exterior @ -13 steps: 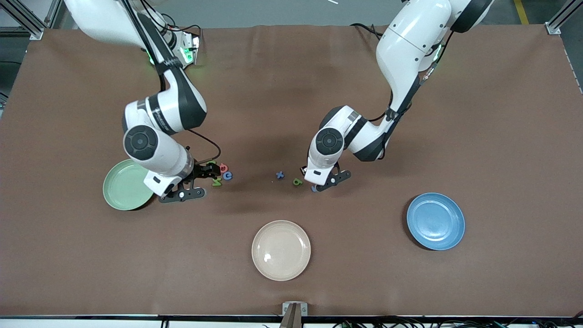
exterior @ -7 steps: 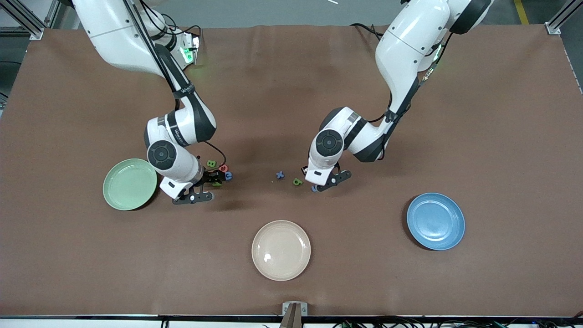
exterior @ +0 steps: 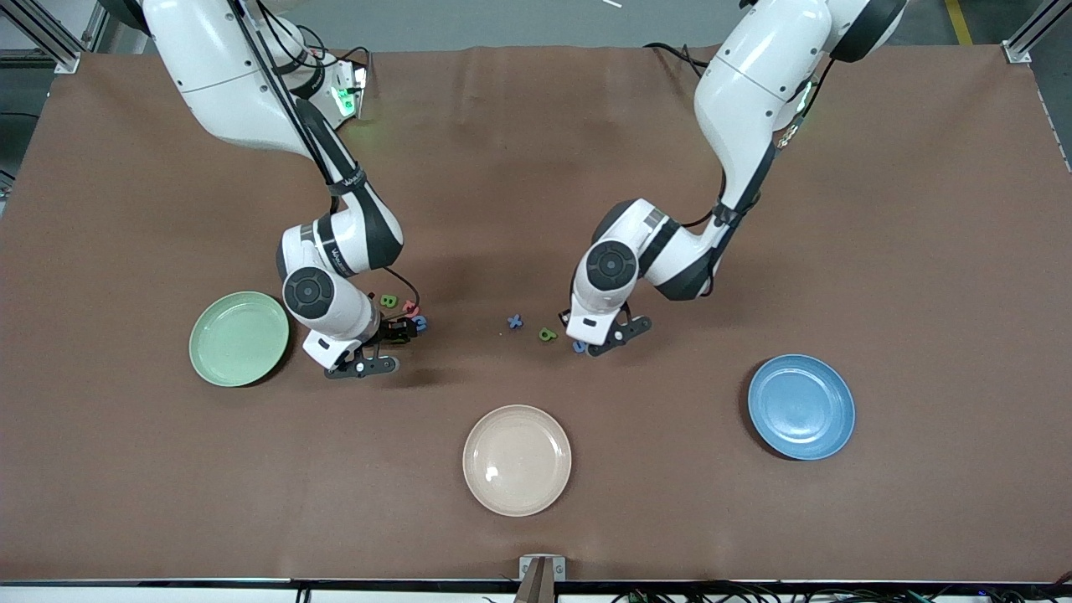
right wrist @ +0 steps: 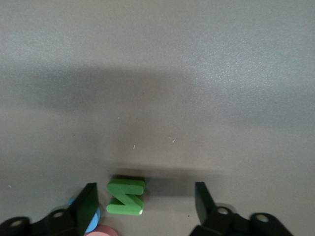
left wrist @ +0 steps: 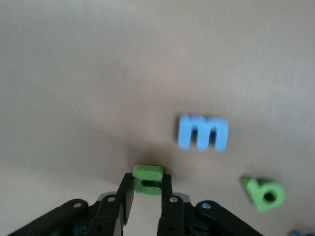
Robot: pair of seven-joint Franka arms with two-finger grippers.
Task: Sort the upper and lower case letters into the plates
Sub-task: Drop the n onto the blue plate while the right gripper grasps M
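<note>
Front view: half a second ago the right arm was closer to the mint green plate. Now it has swung away, and the right gripper is low at the letter cluster, at about 3 o'clock from that plate. A green B, a red letter and a blue letter lie there close together. The left arm has hardly moved. It reaches from its base with the wrist bent down, and the left gripper is low at a blue m, with a green b and a blue x at about 9 o'clock from it. The blue plate lies at 4 o'clock from the counter centre and the cream plate at 6 o'clock. No letter is in a plate yet, so I judge the sorting is only beginning, with both arms at a pick.

Left wrist view: the left gripper has its fingers narrow on both sides of a green letter c and seems to clamp it. I cannot tell if it is lifted. The blue m and the green b lie near it on the counter.

Right wrist view: the right gripper is wide apart and holds nothing. A green N lies between its fingers, close to one of them.
</note>
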